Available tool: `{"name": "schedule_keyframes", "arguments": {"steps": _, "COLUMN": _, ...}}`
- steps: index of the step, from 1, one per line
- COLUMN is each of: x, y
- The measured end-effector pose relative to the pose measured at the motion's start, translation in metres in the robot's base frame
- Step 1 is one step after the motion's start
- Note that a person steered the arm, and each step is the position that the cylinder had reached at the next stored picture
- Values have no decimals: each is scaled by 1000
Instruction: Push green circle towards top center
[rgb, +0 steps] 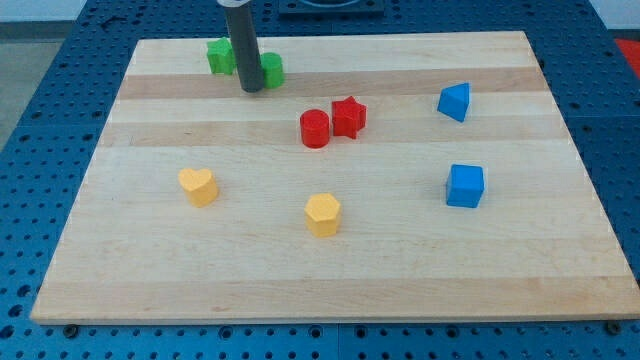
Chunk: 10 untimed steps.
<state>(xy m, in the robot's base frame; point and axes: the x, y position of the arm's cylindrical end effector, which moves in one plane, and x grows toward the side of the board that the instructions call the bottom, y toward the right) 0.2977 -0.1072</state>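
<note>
Yellow blocks (323, 214) lie nearest; no fingers exist, only the rod's tip (252, 90), touching the green circle's (272, 69) left side; it sits left of top center, so pushing remains.

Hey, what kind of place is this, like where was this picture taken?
Probably a robotics lab bench. A wooden board lies on a blue perforated table, small coloured blocks such as the red star and blue cube are scattered on it, and my tip rests beside the green circle.
</note>
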Motion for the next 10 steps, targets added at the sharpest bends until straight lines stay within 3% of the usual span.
{"name": "schedule_keyframes", "arguments": {"steps": 9, "x": -20, "y": 32}}
{"name": "schedule_keyframes", "arguments": {"steps": 10, "x": -20, "y": 74}}
